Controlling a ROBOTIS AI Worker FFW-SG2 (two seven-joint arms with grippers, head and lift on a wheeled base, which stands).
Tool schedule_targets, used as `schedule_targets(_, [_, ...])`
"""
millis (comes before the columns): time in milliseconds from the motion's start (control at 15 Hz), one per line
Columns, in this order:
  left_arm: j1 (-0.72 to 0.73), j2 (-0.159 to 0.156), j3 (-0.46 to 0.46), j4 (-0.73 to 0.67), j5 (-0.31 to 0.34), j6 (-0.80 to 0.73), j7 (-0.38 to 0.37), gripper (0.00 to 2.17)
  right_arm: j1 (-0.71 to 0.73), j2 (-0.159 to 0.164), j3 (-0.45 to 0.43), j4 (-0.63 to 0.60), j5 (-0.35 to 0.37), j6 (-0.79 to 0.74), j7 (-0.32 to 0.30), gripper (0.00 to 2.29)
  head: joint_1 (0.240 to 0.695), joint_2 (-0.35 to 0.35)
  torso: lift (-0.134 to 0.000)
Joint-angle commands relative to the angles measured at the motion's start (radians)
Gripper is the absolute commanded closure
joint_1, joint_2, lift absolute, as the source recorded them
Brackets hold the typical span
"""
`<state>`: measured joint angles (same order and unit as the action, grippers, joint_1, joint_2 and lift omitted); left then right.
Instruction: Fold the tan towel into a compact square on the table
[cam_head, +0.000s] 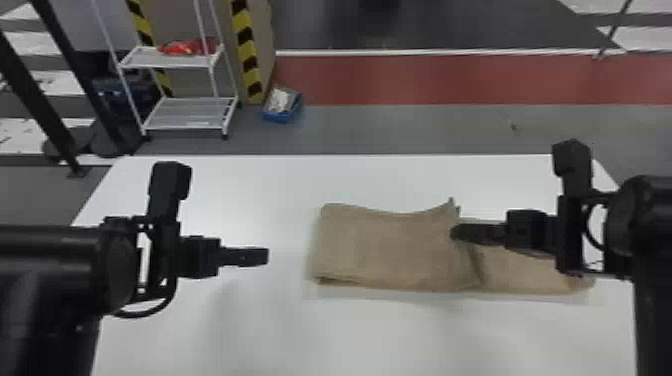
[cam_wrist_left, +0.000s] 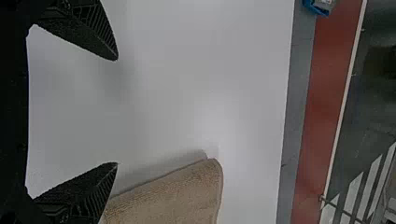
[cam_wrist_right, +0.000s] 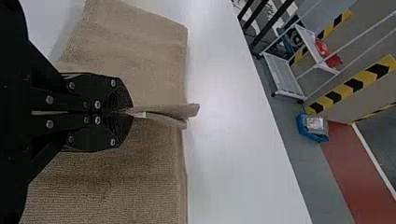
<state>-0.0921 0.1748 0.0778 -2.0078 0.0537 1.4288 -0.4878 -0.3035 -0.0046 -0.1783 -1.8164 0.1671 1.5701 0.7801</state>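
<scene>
Pinching towel edge (cam_wrist_right: 175, 110) in right wrist view: right end effector (cam_head: 455, 233)

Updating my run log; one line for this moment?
tan towel partly folded | right gripper: jaws shut on towel edge | left gripper: jaws open, empty

Head view looks down, sharing the table (cam_head: 310, 340) with wrist views.

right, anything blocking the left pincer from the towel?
Nothing visible stands between the left pincer and the towel. The right pincer grips a raised layer of it farther right, outside that gap.
</scene>
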Motion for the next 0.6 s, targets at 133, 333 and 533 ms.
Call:
schedule_targets(133, [0.005,0.0,0.005,-0.002,0.0,0.0,0.0,0.08,0.003,-0.017,-0.056,-0.067,-0.024,0.002,0.011,1.33,0.695,0.047,-0.124])
schedule_targets(333, [0.005,0.0,0.003,0.001,0.0,-0.003,0.003,0.08,0.01,-0.052,-0.138,-0.078,-0.078,0.002,0.013,1.33,0.695,0.021,-0.124])
schedule_targets(533, [0.003,-0.003,-0.006,0.001,0.0,-0.003,0.005,0.08,0.035,-0.054,-0.115,0.005,-0.061,0.002,0.004,1.33,0.695,-0.02,-0.124])
